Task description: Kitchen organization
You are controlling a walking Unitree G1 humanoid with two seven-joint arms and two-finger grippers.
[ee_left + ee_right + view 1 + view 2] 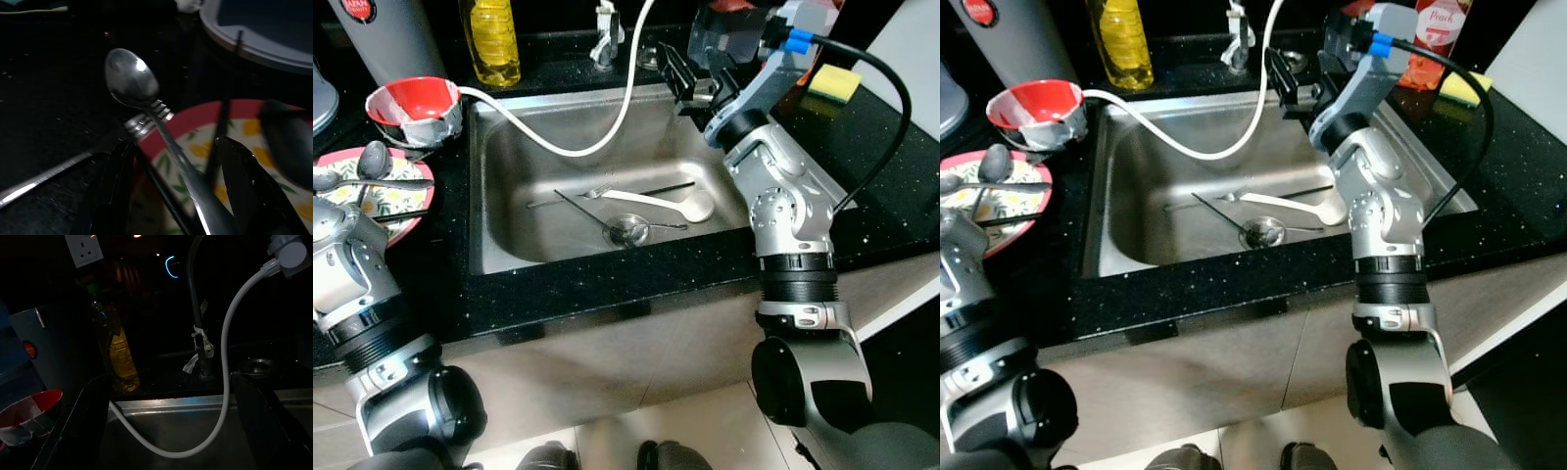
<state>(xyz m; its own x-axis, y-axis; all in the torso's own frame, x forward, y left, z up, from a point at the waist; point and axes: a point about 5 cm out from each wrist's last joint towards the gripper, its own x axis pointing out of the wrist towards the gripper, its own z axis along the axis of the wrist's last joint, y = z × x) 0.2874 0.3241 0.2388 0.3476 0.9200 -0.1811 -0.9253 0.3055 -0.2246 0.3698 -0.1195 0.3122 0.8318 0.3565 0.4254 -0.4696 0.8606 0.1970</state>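
Black desk (891, 186) with steel sink (509, 176) set in it. In the sink: white spoon (666, 204), fork (570, 199) and thin dark sticks by the drain. White hose (558, 147) loops over the basin. Floral plate (406, 211) sits on the desk left of the sink, red bowl (411, 103) behind it. Right pincer (690, 83) hovers above the sink's back edge, fingers wide, empty, well above the cutlery. Left pincer (176, 191) is over the plate with a metal spoon (132, 81) between its parted fingers; contact unclear. Cutlery looks light, stiff, slippery; best gripped mid-handle.
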